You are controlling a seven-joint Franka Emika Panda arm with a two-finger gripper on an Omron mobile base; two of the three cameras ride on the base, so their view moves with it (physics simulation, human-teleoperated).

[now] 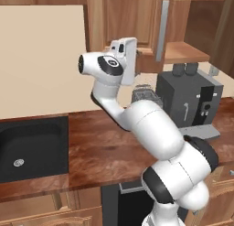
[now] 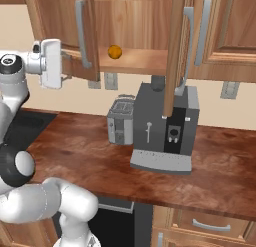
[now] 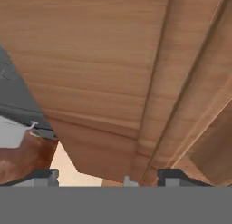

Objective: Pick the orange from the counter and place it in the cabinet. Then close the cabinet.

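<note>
The orange (image 2: 114,51) rests on the wooden shelf (image 2: 140,61) inside the cabinet, whose two doors stand open. My gripper (image 2: 66,67) is held up at shelf height, just left of the cabinet's left door (image 2: 89,26), and points at that door's outer face. In the hand view the door panel (image 3: 104,73) is very close, and my gripper (image 3: 108,177) is open with its dark fingertips (image 3: 43,177) wide apart and nothing between them. The right door (image 2: 174,51) juts out edge-on over the counter (image 2: 85,151).
A dark coffee machine (image 2: 165,126) and a small toaster (image 2: 120,122) stand on the counter under the cabinet. The black sink (image 1: 27,149) lies to the left. Long grey bar handles (image 2: 81,33) run down the doors. Base cupboards (image 2: 210,226) sit below the counter edge.
</note>
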